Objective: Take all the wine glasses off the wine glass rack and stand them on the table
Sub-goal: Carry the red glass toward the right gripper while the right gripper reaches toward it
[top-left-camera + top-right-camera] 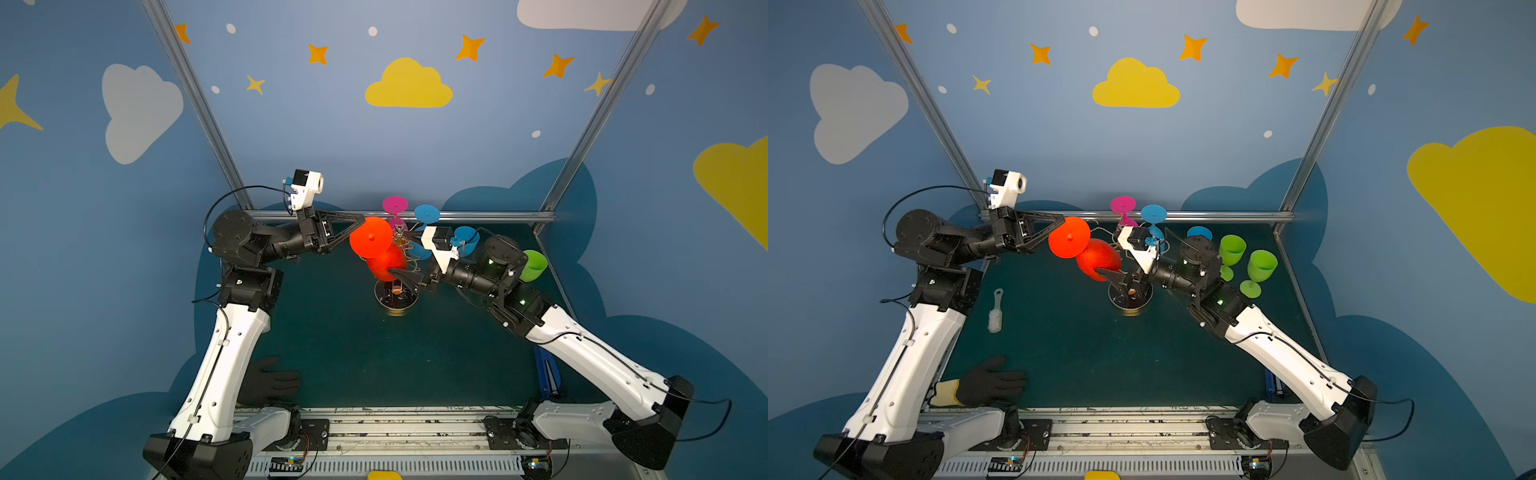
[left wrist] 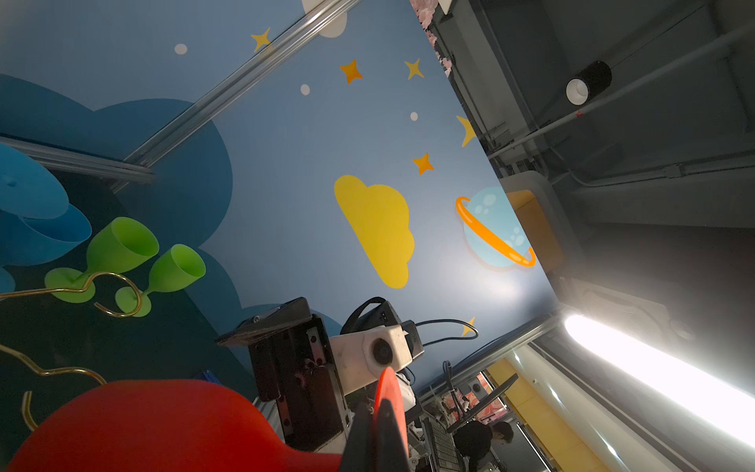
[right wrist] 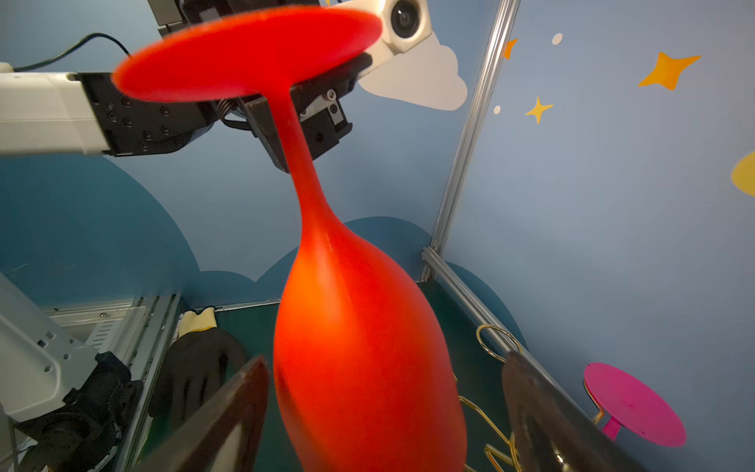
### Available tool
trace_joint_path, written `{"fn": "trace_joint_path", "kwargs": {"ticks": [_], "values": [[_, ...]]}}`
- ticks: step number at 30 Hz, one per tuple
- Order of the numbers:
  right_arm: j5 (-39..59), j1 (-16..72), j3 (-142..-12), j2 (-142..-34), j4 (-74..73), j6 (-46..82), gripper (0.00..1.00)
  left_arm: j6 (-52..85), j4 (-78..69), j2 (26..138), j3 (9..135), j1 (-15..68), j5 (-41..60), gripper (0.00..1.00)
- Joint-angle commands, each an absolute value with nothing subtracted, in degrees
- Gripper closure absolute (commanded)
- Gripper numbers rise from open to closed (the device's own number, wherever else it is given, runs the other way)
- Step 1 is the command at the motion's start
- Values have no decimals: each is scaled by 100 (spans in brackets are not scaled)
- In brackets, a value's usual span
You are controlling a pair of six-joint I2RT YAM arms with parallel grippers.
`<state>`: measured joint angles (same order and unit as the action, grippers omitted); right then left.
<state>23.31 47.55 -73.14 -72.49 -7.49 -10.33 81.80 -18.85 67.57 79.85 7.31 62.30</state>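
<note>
Across the dark green table (image 1: 332,353), both arms met near its centre, where the wine glass rack (image 1: 1130,302) stood on its disc base. At about ten o'clock from that base the red wine glass (image 1: 386,262) hung bowl-down, foot uppermost, beside the rack's crown. The right wrist view showed no wire around its stem, so I judged it clear of the rack. The left gripper (image 3: 282,135) was clamped tight on the rim of the foot, probably to keep the glass hanging plumb. The right gripper (image 3: 384,359) was spread wide and held nothing. Its fingers flanked the bowl without touching, seemingly ready to steady or receive it. Two green glasses (image 1: 1246,266) stood upright at three o'clock, close together. One gold loop (image 2: 118,294) was empty.
</note>
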Motion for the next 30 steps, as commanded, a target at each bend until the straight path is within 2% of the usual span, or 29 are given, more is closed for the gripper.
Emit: {"fn": "trace_joint_path", "kwargs": {"ticks": [1,15,18,22,28,29,30], "values": [[2532,4838,-7556,-7387,-818,-1020,12,8066,-1997,6776,8123,780,6182,97],[2417,4928,-7737,-7805,-752,-884,14,8213,-2375,6872,8116,1026,6120,97],[2385,4931,-7748,-7815,-673,-854,23,8298,-2522,6919,8095,1037,6091,97],[2331,4957,-7642,-7729,-649,-767,46,8331,-2632,6977,8086,1035,6086,97],[2300,4987,-7504,-7539,-555,-627,65,7683,-2104,7015,8148,1022,6023,97],[2297,4997,-7509,-7508,-495,-579,67,7505,-1929,7014,8181,1013,5993,95],[2271,4992,-7509,-7484,-458,-541,69,7352,-1787,7014,8208,998,5961,88]]}}
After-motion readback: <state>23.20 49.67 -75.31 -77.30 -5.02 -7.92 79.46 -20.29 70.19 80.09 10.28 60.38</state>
